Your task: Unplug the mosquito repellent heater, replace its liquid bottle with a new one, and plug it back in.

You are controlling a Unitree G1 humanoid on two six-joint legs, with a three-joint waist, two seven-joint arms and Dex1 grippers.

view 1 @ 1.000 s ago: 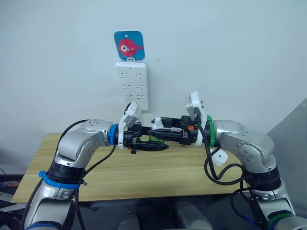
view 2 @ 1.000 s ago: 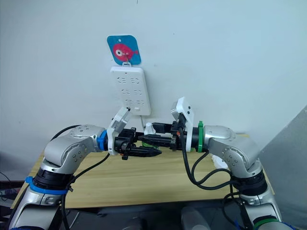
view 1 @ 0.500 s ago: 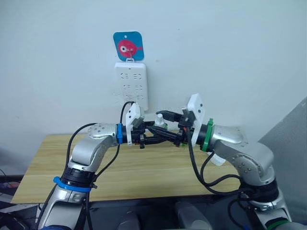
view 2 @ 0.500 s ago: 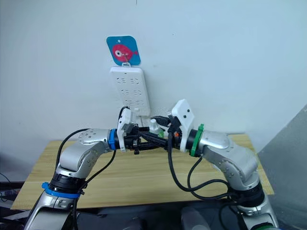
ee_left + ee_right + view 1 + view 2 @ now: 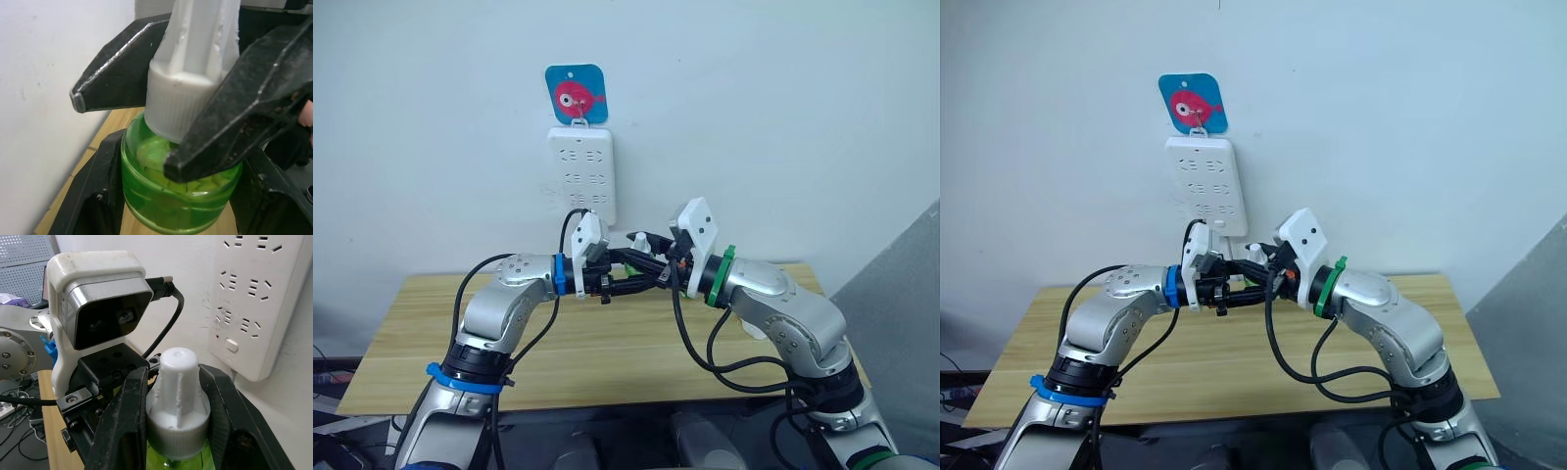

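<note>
Green liquid bottle [image 5: 181, 196] upright between both grippers: left gripper [image 5: 176, 215] clamped on its green body, right gripper [image 5: 176, 411] clamped on white cap [image 5: 179, 382] just above; cap axis vertical.

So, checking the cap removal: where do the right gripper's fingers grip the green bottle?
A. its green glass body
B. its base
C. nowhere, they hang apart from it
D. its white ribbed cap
D: in the right wrist view the right gripper closes its fingers on the white ribbed cap of the green bottle.
</note>
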